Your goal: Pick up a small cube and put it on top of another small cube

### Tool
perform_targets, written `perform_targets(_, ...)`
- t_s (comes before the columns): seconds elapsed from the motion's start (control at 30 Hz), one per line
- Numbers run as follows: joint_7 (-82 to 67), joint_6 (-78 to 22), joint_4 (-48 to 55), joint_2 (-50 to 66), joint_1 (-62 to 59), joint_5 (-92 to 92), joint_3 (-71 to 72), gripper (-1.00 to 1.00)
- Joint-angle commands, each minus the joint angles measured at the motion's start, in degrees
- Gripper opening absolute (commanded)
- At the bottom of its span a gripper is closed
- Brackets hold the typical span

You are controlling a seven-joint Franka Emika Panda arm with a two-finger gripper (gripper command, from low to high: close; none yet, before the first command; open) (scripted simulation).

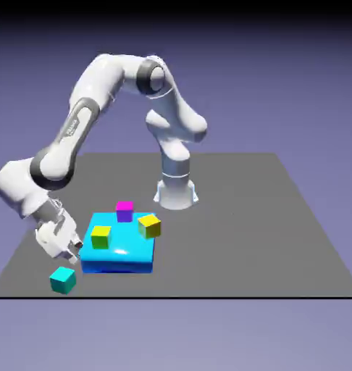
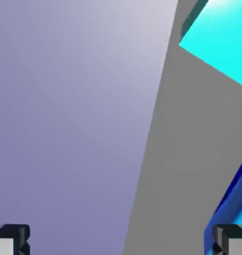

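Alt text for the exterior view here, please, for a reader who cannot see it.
A white robot arm bends low with its open gripper just above a teal cube at the grey table's front-left corner. Beside it, a flat blue block carries three small cubes: magenta, green and yellow.

Hand view's edge crops teal cube (image 2: 220,40).

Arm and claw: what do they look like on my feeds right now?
The arm is glossy white with rounded links and dark grey joint bands, on a white flared base. The claw is white; its fingertips are small, blocky and grey with dark edges.
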Motion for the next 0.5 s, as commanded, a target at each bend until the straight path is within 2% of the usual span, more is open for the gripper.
perform_targets(0.0,0.82,-2.06,1.95,2.08,-1.13,1.22,-0.05,0.00)
perform_targets(0.47,11.44,-28.76,27.21,29.02,-15.73,16.99,-0.69,0.00)
